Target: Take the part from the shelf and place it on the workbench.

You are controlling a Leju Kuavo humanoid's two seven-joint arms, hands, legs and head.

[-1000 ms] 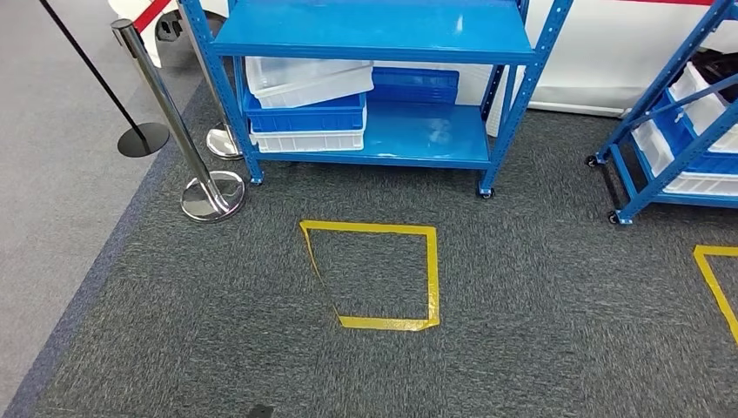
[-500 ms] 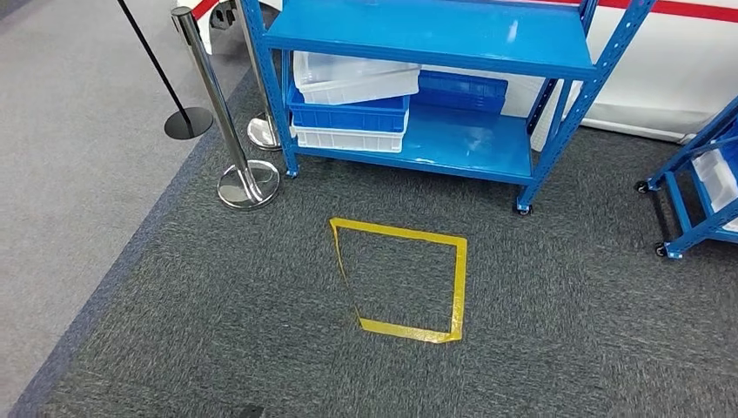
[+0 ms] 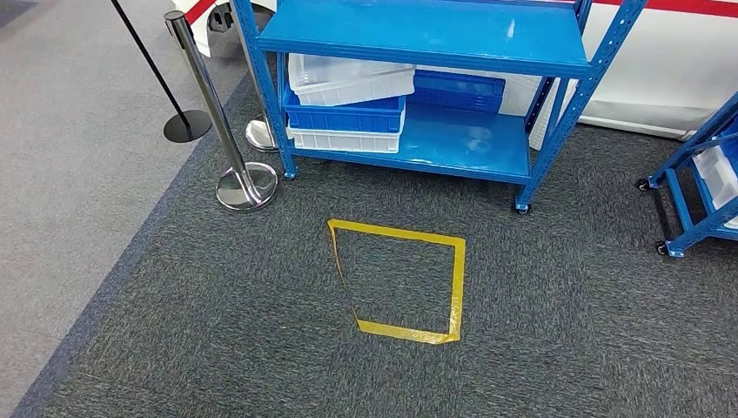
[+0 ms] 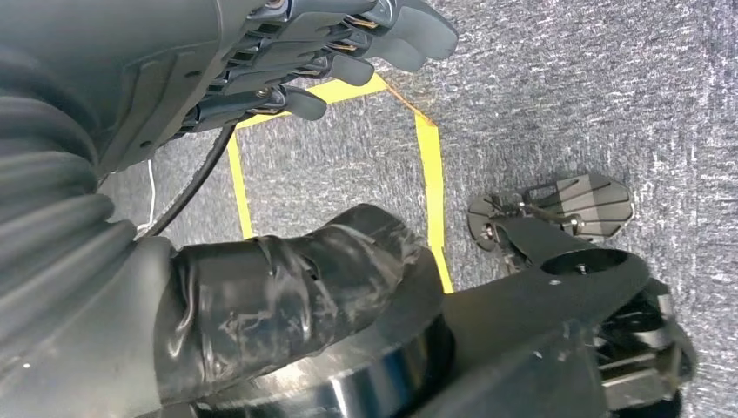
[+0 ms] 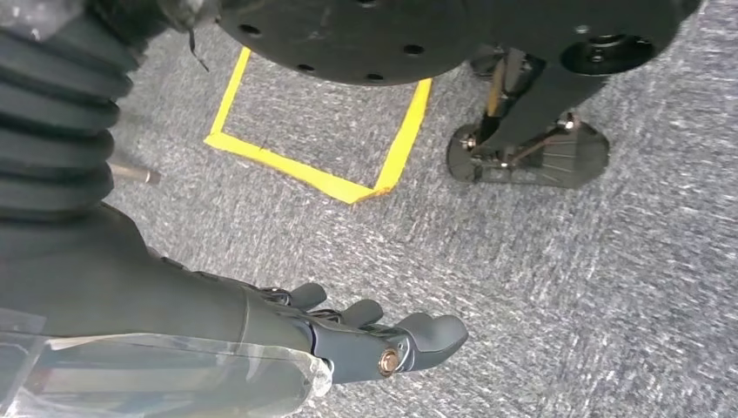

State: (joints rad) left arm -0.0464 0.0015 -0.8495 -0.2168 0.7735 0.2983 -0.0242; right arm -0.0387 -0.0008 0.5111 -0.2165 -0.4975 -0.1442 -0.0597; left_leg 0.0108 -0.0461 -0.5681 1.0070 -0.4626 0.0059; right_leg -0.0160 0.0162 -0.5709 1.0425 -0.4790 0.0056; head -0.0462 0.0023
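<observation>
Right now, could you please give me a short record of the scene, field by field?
shelf: blue shelf ahead, on dark carpet
lower level: stacked bins, white and blue, on its left side
floor mark: yellow tape square in front of the shelf
posts: chrome post left of the shelf
left hand: holds nothing, fingers apart
right hand: holds nothing
part: not seen

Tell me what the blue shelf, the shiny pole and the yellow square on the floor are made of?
The blue shelf looks like painted metal: smooth, glossy boards and uprights with rows of punched holes. The shiny pole seems to be polished steel or chrome, since it is bright and mirror-like, base included. The yellow square looks like sticky tape: thin flat strips pressed on the grey carpet, a bit wrinkled at the corners.
</observation>
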